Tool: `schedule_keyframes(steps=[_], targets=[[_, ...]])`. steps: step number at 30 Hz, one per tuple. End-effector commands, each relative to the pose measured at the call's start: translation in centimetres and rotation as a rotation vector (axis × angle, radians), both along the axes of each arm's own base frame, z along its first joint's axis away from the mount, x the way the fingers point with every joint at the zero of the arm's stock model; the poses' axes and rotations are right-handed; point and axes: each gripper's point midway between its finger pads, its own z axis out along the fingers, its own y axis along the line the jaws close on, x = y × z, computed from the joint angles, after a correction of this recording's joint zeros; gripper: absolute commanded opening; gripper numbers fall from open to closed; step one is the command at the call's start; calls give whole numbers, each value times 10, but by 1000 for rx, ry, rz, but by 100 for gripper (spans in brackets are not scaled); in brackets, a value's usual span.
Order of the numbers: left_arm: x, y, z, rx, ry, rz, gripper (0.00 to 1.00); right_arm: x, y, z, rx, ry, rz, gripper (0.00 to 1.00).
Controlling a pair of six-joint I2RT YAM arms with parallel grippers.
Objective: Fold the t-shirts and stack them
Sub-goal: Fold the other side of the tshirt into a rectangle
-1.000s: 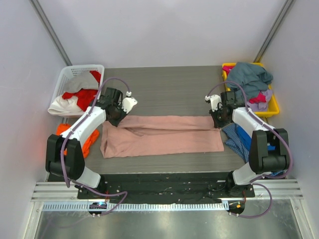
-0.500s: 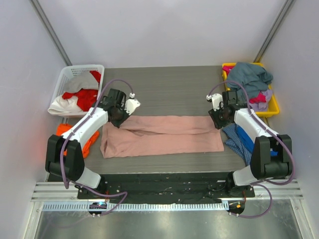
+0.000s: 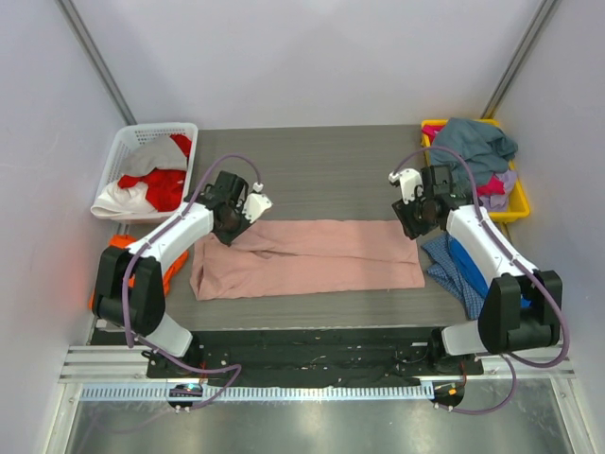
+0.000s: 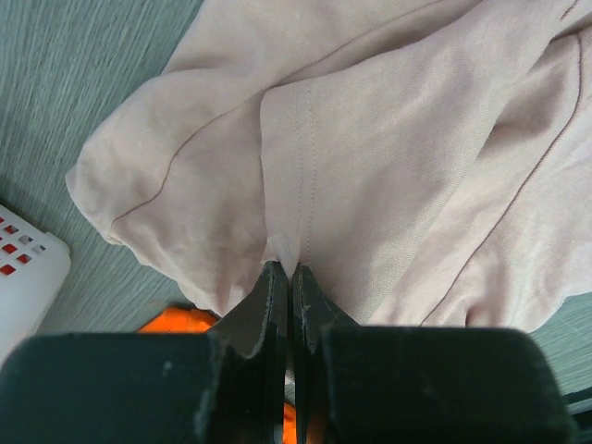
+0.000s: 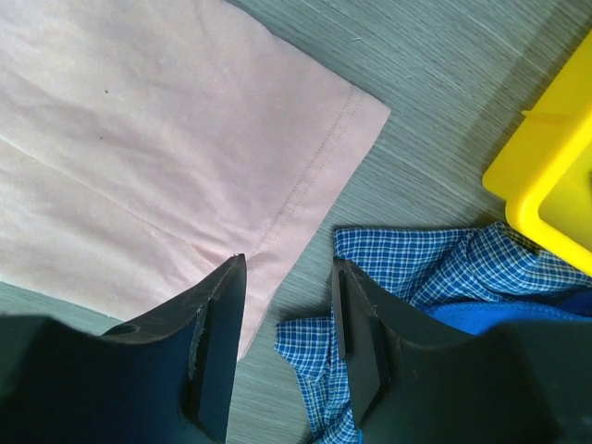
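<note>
Right tool (image 5: 287, 270) has been opened, right corner of pink t-shirt (image 3: 312, 257) released; left tool (image 4: 285, 274) is kept pinched on the left end. Shirt is laid left-right across tabletop (image 3: 321, 170), apparently half-folded.

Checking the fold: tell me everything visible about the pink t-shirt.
The pink t-shirt is soft dusty-pink knit with stitched hems, folded lengthwise into a long band across the table. The left fingers are shut on a pinch of its bunched left end; the open right fingers hang over its right hem, holding nothing. Blue checked cloth lies beside that end.
</note>
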Motion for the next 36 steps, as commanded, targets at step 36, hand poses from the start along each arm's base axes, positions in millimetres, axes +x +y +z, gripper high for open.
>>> schedule_keyframes(steps=[36], targets=[[-27,4,34,119,-35,-32,0,-6,23,-45,-20,65,44,49]])
